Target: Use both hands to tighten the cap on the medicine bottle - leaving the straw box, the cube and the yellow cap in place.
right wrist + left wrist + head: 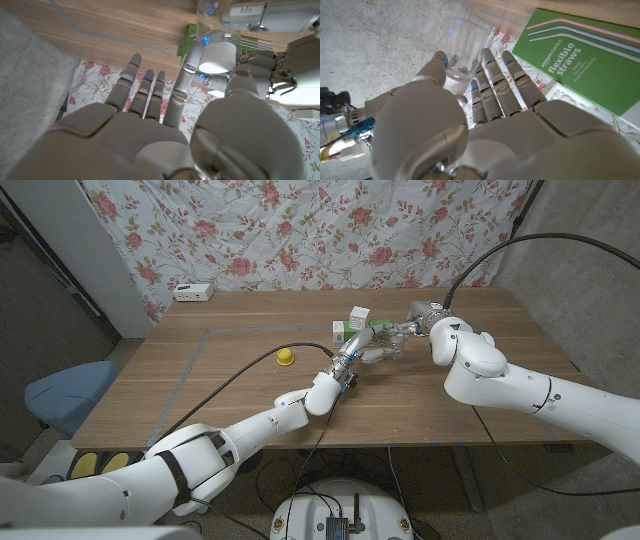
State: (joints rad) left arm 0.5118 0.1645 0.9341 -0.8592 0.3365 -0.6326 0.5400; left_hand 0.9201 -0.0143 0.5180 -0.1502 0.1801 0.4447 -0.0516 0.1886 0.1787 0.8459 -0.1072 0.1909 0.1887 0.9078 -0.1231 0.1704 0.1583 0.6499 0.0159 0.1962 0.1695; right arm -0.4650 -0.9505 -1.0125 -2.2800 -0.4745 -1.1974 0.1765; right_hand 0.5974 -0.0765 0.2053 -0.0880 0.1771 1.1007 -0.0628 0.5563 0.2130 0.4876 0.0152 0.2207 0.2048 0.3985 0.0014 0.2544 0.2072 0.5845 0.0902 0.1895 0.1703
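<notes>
Two white robot arms reach in from the near corners and meet over the far middle of the wooden desk [250, 395]. Smooth, glossy, rounded shells cover them, and black cables trail from each.

One left hand [347, 363] has its fingers [492, 75] extended side by side and its thumb set apart, with the clear medicine bottle [462, 37] between them; small blue lights glow on the fingertips. One right hand [418, 321] comes at the bottle from the other side. In the right wrist view its thumb and one finger sit against the round white cap [216, 56] while the other fingers [145, 92] stand straight and close together. Whether either hand truly clamps its part I cannot tell.

That one bottle is transparent, ribbed plastic, a cylinder, raised between the two hands near the far centre of the desk.

One straw box [580, 57] lies just beside it: flat green card printed with striped bent straws and white lettering. One small white cube [359, 315] with green marks stands just behind the hands. One yellow cap [285, 357], a low round dome, sits alone to the left, well apart from them.

One white power strip [192, 292] lies at the far left corner. Behind hangs a floral cloth [300, 230], rose-patterned.
</notes>
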